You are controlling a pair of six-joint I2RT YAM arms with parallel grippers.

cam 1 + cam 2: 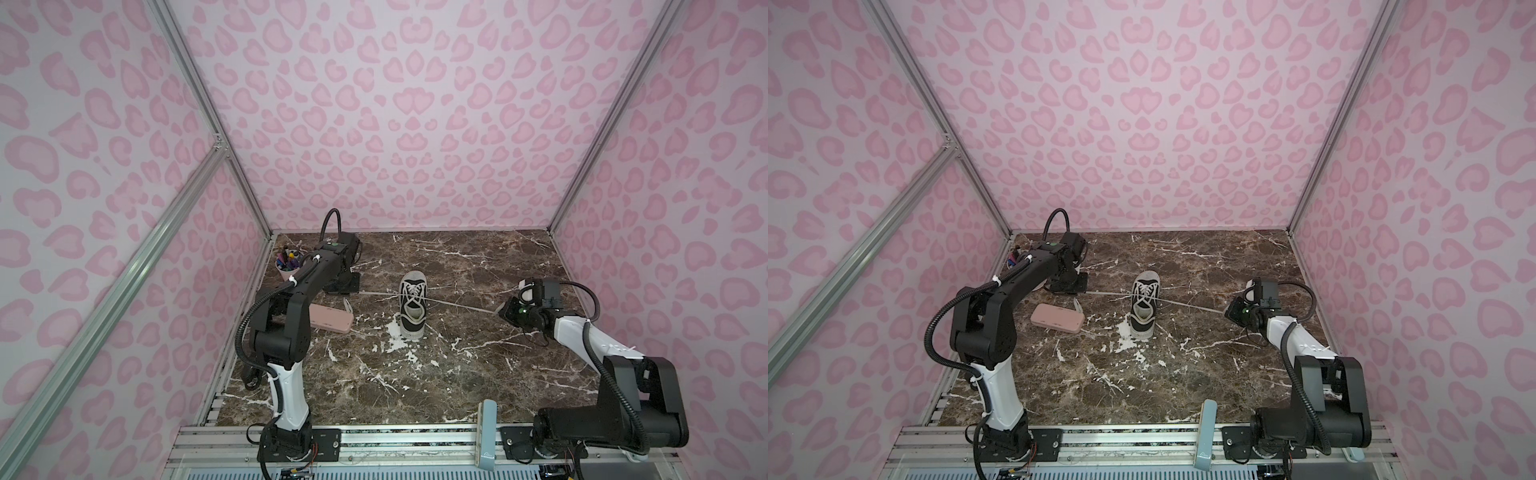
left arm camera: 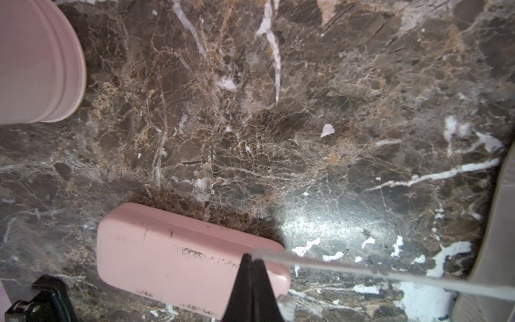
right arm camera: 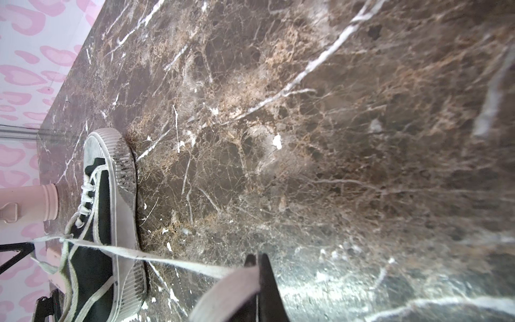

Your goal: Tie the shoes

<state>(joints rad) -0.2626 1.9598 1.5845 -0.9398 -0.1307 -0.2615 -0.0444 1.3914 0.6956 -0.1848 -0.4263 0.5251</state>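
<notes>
In both top views the shoe (image 1: 413, 305) (image 1: 1144, 305) stands on the marble table (image 1: 457, 374), toe toward the back wall. Left of the shoe, the left gripper (image 1: 352, 291) is largely hidden under its own arm. Right of the shoe, the right gripper (image 1: 500, 311) and its arm show.

In the left wrist view, the left gripper (image 2: 252, 260) is clenched on the left lace strand (image 2: 362, 271). The pink case (image 2: 181, 256) lies behind it. The shoe is a blurred grey sliver (image 2: 498, 223), cut off at the frame edge.

In the right wrist view, the right gripper (image 3: 257, 259) is pinched shut on the right lace strand (image 3: 167, 258), which runs taut to the shoe (image 3: 106, 223). The heel is cut off.
</notes>
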